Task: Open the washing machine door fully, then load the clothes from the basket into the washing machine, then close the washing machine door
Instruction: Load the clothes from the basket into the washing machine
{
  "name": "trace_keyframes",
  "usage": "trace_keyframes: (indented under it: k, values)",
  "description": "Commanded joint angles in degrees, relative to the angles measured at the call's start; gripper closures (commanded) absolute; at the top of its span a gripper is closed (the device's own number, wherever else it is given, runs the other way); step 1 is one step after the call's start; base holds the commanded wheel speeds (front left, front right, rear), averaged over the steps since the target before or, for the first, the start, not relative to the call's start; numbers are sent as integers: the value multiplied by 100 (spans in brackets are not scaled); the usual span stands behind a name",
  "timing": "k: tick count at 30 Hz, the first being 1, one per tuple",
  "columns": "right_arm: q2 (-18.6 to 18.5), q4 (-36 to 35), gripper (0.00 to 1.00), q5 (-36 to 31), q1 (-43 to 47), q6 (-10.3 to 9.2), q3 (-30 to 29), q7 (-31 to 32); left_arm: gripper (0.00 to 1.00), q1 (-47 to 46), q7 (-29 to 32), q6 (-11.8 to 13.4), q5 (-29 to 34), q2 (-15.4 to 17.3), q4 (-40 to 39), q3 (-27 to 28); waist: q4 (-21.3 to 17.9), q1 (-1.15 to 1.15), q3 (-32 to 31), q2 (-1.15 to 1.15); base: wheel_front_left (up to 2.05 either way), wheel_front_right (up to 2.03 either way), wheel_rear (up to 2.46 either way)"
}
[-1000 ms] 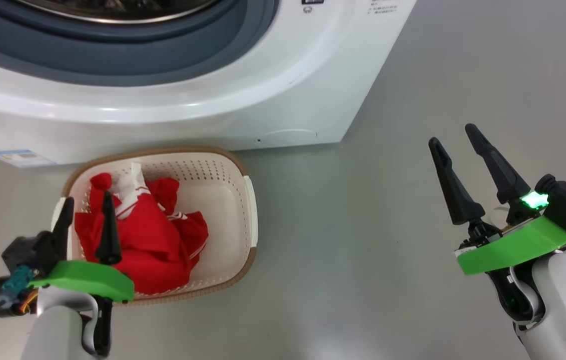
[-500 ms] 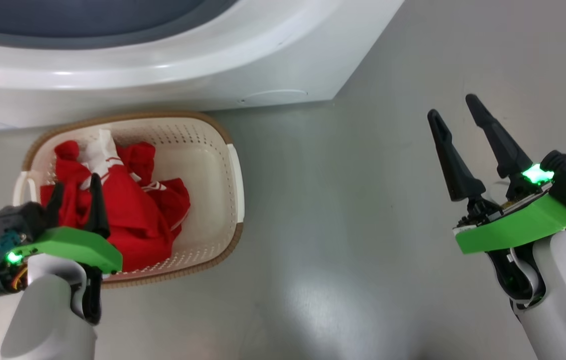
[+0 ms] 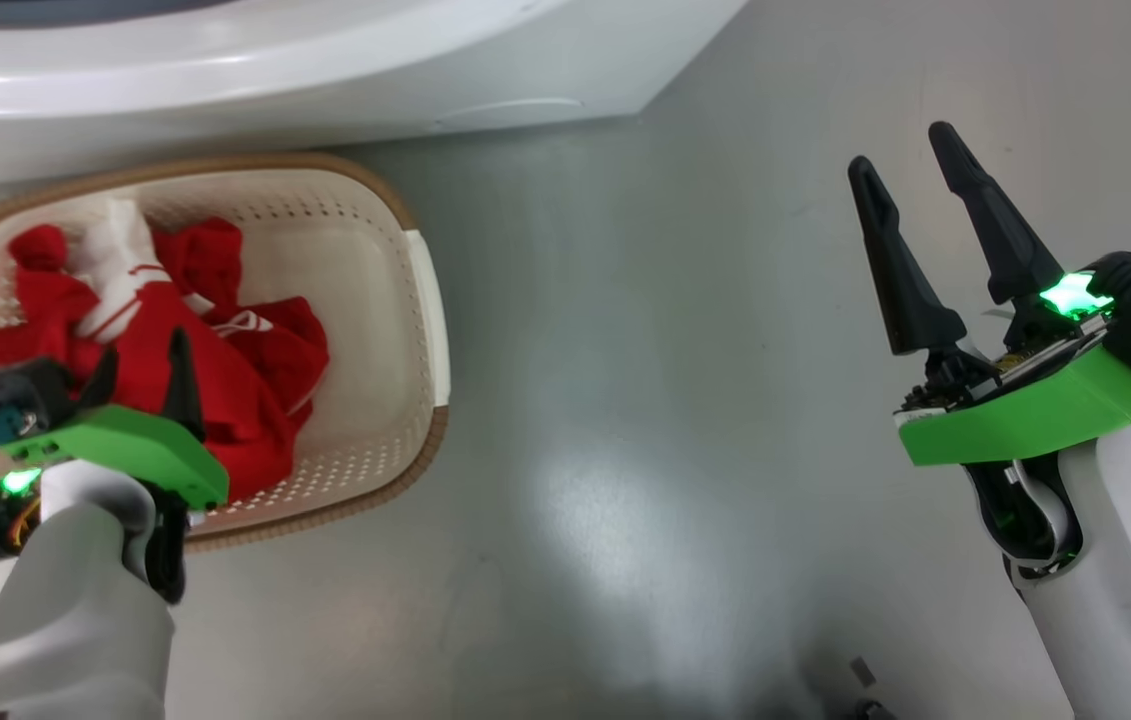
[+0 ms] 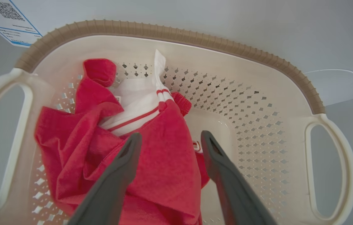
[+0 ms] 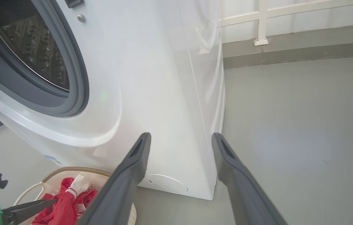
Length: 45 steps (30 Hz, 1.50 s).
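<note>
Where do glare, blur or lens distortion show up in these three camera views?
Head view: a broad, soft glare patch on the floor. Left wrist view: wide-angle distortion bows the basket rim. Right wrist view: glossy reflections streak the washing machine side.

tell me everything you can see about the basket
The basket is cream perforated plastic, a rounded rectangle with a brown ribbed rim and loop handles on two sides. It sits upright on the grey floor before the washing machine, holding red clothes piled to one side. The open left gripper hangs over them.
</note>
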Motion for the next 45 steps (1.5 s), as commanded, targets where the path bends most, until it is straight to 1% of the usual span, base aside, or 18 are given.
trace_keyframes:
  k: [1, 5, 9, 11, 14, 19, 22, 24, 27, 28, 29, 30, 31, 33, 34, 45]
  values:
    - [32, -152, 0, -41, 85, 9, 98, -27, 0, -33, 13, -15, -78, 235, 76, 25, -118, 0, 169, 0, 0, 0, 0]
    - [94, -163, 0, -41, 33, 9, 107, -27, 0, -208, 107, -16, -227, 277, 296, -167, -191, 0, 320, 0, 0, 0, 0]
    - [140, -184, 0, -43, -7, 9, 105, -27, 0, -367, 246, -17, -341, 390, 535, -297, -270, 0, 467, 0, 0, 0, 0]
    - [155, -199, 0, -45, -26, 9, 108, -27, 0, -458, 305, -17, -359, 463, 669, -327, -311, 0, 538, 0, 0, 0, 0]
    - [166, -207, 0, -49, -40, 9, 104, -27, 0, -538, 386, 0, -374, 475, 783, -338, -342, 0, 597, 0, 0, 0, 0]
    - [200, -228, 0, -61, -56, 9, 104, -27, 0, -712, 525, 122, -403, 532, 938, -345, -417, 0, 727, 0, 0, 0, 0]
    - [214, -232, 0, -69, -54, 9, 98, -27, 0, -778, 709, 261, -452, 579, 1007, -313, -449, 0, 778, 0, 0, 0, 0]
    - [222, -236, 0, -72, -53, 9, 100, -27, 0, -811, 722, 346, -450, 626, 1029, -319, -469, 0, 803, 0, 0, 0, 0]
    - [234, -235, 0, -75, -54, 9, 95, -27, 0, -833, 710, 365, -472, 638, 1050, -325, -485, 0, 816, 0, 0, 0, 0]
    - [237, -233, 0, -75, -55, 9, 94, -27, 5, -835, 702, 364, -480, 640, 1055, -328, -487, 0, 814, 0, 0, 0, 0]
    - [241, -228, 0, -76, -54, 9, 91, -27, 19, -836, 689, 362, -489, 641, 1060, -329, -488, 0, 810, 0, 0, 0, 0]
    - [246, -222, 0, -77, -53, 9, 88, -27, 55, -833, 671, 358, -500, 643, 1065, -329, -488, 0, 804, 0, 0, 0, 0]
    - [250, -217, 0, -78, -54, 9, 87, -27, 67, -829, 654, 352, -509, 643, 1069, -331, -487, 0, 796, 0, 0, 0, 0]
    - [254, -206, 0, -80, -55, 9, 91, -27, 98, -818, 610, 328, -531, 636, 1075, -335, -479, 0, 775, 0, 0, 0, 0]
    - [253, -200, 0, -80, -57, 9, 93, -27, 100, -811, 593, 319, -538, 632, 1078, -340, -474, 0, 763, 0, 0, 0, 0]
    - [245, -117, 0, -60, -40, 9, 140, -27, 100, -585, 397, 189, -634, 560, 1100, -401, -388, 0, 410, 0, 0, 0, 0]
